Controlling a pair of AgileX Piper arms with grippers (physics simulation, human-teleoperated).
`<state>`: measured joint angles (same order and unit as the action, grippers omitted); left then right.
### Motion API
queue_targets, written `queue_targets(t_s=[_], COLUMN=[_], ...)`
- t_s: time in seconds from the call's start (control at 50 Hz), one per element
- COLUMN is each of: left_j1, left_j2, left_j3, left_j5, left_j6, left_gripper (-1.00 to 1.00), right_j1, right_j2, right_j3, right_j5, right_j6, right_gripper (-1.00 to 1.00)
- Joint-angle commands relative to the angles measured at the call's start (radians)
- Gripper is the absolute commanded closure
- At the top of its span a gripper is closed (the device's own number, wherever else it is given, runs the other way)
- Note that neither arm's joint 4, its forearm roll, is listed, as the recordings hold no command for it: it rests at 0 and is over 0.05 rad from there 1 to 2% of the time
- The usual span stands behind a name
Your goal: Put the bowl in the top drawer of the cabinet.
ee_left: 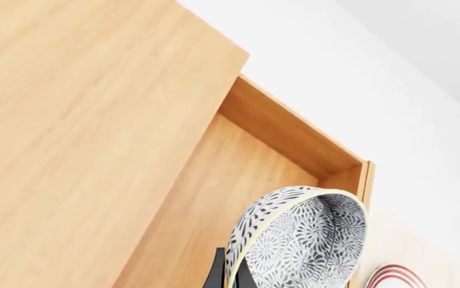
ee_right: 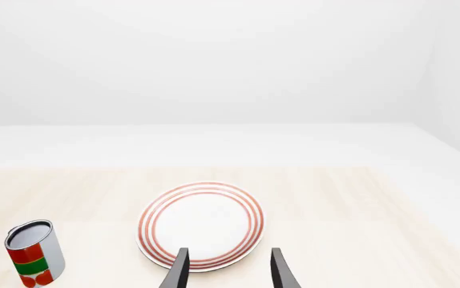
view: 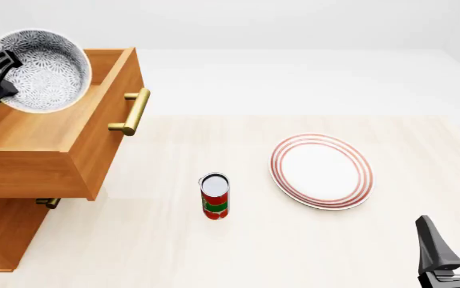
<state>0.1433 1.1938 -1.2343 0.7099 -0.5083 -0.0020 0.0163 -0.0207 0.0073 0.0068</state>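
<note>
I have the bowl (view: 39, 71) pinched by its thin yellowish rim in my left gripper (ee_left: 228, 273), one finger inside and one outside the wall, so the jaws are closed down on it. It hangs tilted, its patterned inside turned toward the front camera, above the open top drawer (view: 62, 135) and not yet resting on the drawer floor. I judge the rim grip is why it sits at this angle: held by one edge, a deep bowl tips, and the tilt also lets it clear the drawer's walls on the way down. The drawer stands pulled well out of the cabinet (ee_left: 86, 120), its brass bar handle (view: 134, 112) facing the table, and as far as I can see its wooden bottom holds nothing; the part under the bowl is hidden. The lower drawer's handle (view: 47, 203) peeks out beneath, that drawer apparently shut. Out on the table (view: 134, 252), well apart from the cabinet, stand an open-topped can (view: 214, 196) and a red-ringed plate (view: 321, 170), the plate bare. My right gripper (ee_right: 228, 270) hangs near the plate with its fingers spread and nothing between them.
</note>
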Motion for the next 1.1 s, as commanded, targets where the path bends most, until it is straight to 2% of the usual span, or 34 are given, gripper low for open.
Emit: queue_targets(t_s=[0.02,1.1], left_j1=[0.004,0.016], left_j2=[0.013,0.047], left_j3=[0.004,0.058], left_j5=[-0.017,-0.069], left_j6=[0.006,0.015], left_gripper=[1.0,1.0], right_j1=[0.0,0.0], right_j2=[0.0,0.0], right_j3=[0.0,0.0], right_j5=[0.0,0.0], right_j6=[0.0,0.0], right_gripper=[-1.0,-1.0])
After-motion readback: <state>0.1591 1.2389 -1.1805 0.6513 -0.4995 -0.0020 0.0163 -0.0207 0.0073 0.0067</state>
